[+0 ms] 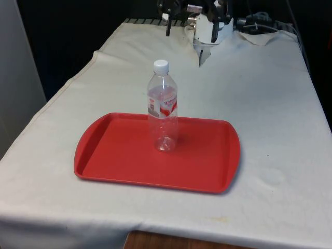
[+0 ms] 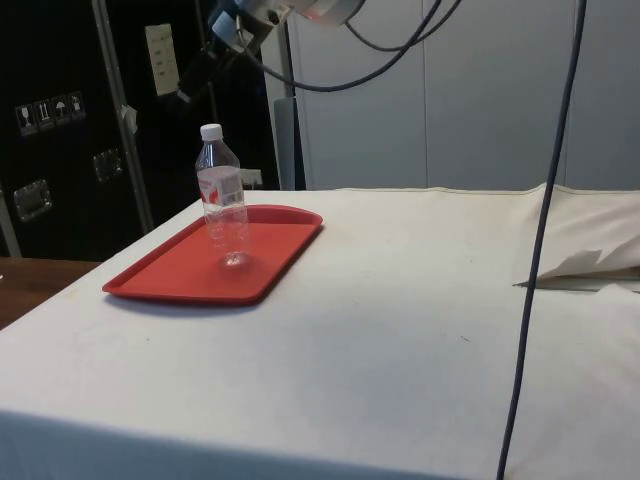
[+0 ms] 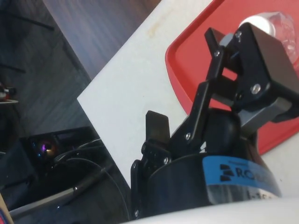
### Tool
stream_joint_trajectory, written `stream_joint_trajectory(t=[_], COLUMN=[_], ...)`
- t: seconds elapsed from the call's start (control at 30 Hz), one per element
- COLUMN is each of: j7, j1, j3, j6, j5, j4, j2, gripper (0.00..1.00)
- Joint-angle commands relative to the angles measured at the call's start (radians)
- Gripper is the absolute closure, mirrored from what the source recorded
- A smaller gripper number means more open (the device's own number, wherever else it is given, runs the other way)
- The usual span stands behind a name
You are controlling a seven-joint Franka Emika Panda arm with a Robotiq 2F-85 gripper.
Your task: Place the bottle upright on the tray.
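A clear plastic bottle (image 1: 164, 111) with a white cap and a red-and-white label stands upright near the middle of the red tray (image 1: 114, 155). The side view shows the same bottle (image 2: 224, 200) upright on the tray (image 2: 170, 275). My gripper (image 1: 169, 22) hangs high above the table, over the bottle and well clear of it. Its black fingers (image 2: 196, 80) point down and are empty. In the wrist view the gripper (image 3: 184, 79) is open, and the bottle's cap (image 3: 261, 21) peeks out past one finger over the tray (image 3: 187, 56).
White cloth (image 1: 270, 104) covers the table around the tray. A rumpled fold of cloth (image 2: 585, 265) lies near the robot's end. A dark cable (image 2: 540, 240) hangs down in the side view. Beyond the table edge in the wrist view are dark floor and cables (image 3: 60, 158).
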Motion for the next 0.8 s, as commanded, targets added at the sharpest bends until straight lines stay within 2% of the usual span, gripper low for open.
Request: stream_joint_trajectory(t=[0.0,0.03,0.23,0.27,0.3,0.5,0.53,0.57,0.77], j7=[-0.004,-0.008,-0.039,-0.038,-0.043,-0.078,-0.072,-0.084,-0.131], j1=[0.000,0.004,0.002,-0.001,0.002,0.000,-0.001,0.000,-0.001], j3=[0.000,-0.013,-0.011,0.000,-0.010,-0.009,0.000,-0.009,-0.008], j6=[0.000,0.013,0.021,0.010,0.023,0.033,0.019,0.034,0.039], j5=[0.000,-0.008,-0.007,0.000,-0.007,-0.008,0.000,-0.008,-0.008], j4=[-0.004,-0.023,-0.045,-0.030,-0.048,-0.062,-0.048,-0.063,-0.063], j2=[-0.005,-0.006,-0.034,-0.036,-0.037,-0.052,-0.056,-0.053,-0.052], gripper=[0.00,0.00,0.00,0.00,0.00,0.00,0.00,0.00,0.00])
